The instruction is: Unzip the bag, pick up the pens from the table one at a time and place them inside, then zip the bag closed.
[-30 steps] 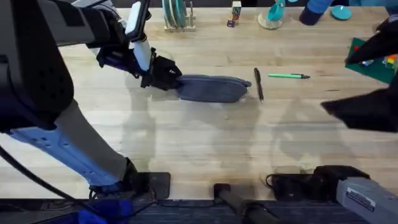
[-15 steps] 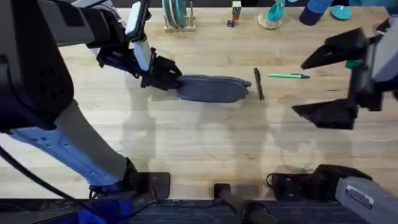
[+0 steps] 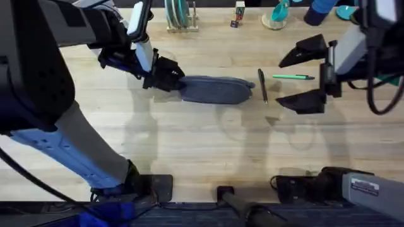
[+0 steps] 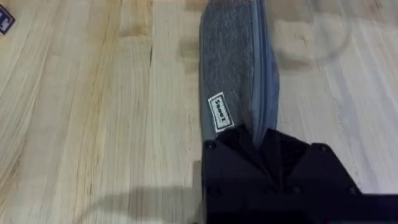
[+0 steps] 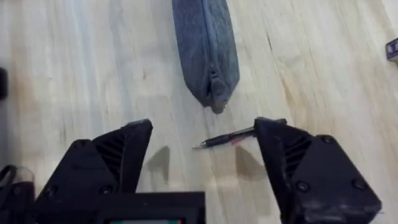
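Zero of the three steps judged finished, going by how things lay.

Farthest left, found the left gripper (image 3: 167,75) pinched shut on the left end of the bag (image 3: 214,90), with the grey fabric running in between the black fingers in the left wrist view. Read that as an anchoring hold for the unzip, not as the unzip itself.

Next along, saw the bag lying flat on the table (image 3: 189,139), lengthwise across it, its zipper line drawn together along all of the visible length and no dark lining on show. Judged it not yet opened. Could not make out the zipper pull for certain; possibly spotted it at the right end in the right wrist view.

Just beside that right end, noted the black pen (image 3: 262,85) resting on the wood, close to the bag but not touching it. Slightly farther right, noted the green pen (image 3: 292,77), likewise on the wood and outside the bag.

Farthest right, found the right gripper (image 3: 281,84) spread wide and empty, hovering above the pens and facing the bag's right end.

Left to do, by this reckoning: unzipping, both pens in one at a time, then zipping shut.
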### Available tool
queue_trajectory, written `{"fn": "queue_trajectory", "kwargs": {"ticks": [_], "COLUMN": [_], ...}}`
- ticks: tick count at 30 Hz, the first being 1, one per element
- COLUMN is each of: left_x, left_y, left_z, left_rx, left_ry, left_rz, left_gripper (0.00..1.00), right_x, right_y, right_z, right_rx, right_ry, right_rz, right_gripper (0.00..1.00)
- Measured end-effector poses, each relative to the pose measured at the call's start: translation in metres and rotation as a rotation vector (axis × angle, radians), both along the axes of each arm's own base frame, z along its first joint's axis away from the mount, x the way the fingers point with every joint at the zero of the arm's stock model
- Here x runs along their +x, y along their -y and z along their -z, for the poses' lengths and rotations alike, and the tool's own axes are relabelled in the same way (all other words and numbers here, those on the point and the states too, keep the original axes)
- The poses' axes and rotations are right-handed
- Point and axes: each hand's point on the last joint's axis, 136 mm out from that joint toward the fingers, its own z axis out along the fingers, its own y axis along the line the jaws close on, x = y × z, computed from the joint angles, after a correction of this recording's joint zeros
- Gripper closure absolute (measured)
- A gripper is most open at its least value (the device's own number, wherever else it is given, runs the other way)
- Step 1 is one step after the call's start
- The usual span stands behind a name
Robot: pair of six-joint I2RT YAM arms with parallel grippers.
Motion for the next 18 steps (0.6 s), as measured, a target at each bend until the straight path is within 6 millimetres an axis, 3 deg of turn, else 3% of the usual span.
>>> {"fn": "queue_trajectory", "kwargs": {"ticks": [6, 18], "left_x": [0.0, 0.0], "left_y": [0.0, 0.0], "left_z": [0.0, 0.0], "left_rx": [0.0, 0.0], "left_ry": [0.0, 0.0], "left_rz": [0.0, 0.0], "left_gripper": [0.958, 0.958], "right_x": [0.012, 0.025], "right_y": [-0.014, -0.043], "right_z": [0.019, 0.038], "right_rx": [0.019, 0.02], "right_ry": [-0.045, -0.098], "right_rz": [-0.037, -0.054], "right_gripper": [0.005, 0.005]}}
